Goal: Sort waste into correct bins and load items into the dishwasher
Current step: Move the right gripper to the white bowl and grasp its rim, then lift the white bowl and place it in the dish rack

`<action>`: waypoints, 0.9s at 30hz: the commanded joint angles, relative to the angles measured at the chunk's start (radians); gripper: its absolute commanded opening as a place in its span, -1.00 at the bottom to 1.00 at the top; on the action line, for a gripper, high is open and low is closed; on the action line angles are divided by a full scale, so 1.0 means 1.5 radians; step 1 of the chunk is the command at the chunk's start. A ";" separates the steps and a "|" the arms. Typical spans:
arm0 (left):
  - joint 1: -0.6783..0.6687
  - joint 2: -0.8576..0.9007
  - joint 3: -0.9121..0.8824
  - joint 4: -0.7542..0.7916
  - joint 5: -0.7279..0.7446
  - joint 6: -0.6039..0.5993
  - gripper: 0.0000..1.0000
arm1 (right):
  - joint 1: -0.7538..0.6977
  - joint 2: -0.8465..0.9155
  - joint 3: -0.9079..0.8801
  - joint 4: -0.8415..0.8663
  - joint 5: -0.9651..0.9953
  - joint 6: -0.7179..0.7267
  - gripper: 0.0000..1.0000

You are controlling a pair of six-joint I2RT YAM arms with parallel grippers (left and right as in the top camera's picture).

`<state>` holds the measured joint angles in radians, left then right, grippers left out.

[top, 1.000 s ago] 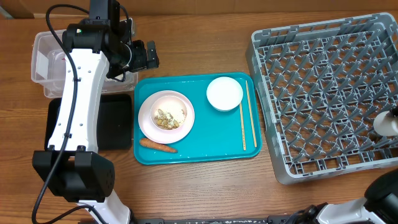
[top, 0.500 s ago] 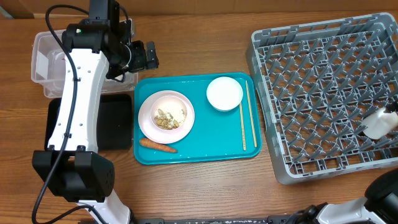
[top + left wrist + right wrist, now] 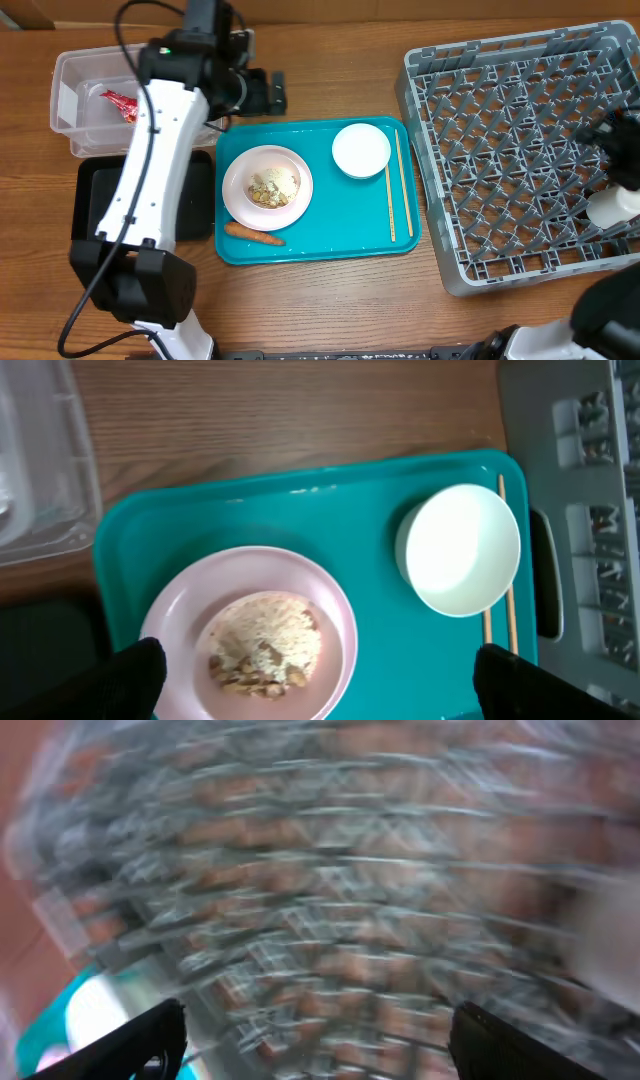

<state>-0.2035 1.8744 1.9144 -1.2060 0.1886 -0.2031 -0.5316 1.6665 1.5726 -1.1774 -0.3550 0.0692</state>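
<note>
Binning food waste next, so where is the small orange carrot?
In the overhead view, the small orange carrot lies on the teal rectangular tray, near its left edge, just beside the white round plate.

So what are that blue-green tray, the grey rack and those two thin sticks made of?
The tray looks like smooth plastic with a slight sheen and a rounded rim. The rack seems to be moulded matte grey plastic, judging by its even lattice and pegs. The sticks look like pale unpainted wood, possibly bamboo; the grain is too small to see.
</note>
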 commanded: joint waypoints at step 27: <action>0.072 0.019 0.012 -0.083 -0.113 -0.042 1.00 | 0.590 0.223 0.007 0.124 0.184 0.165 0.59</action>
<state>-0.0917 1.8969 1.9144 -1.3319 0.0250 -0.2565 0.3511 1.9614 1.5726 -0.9951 -0.1177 0.2493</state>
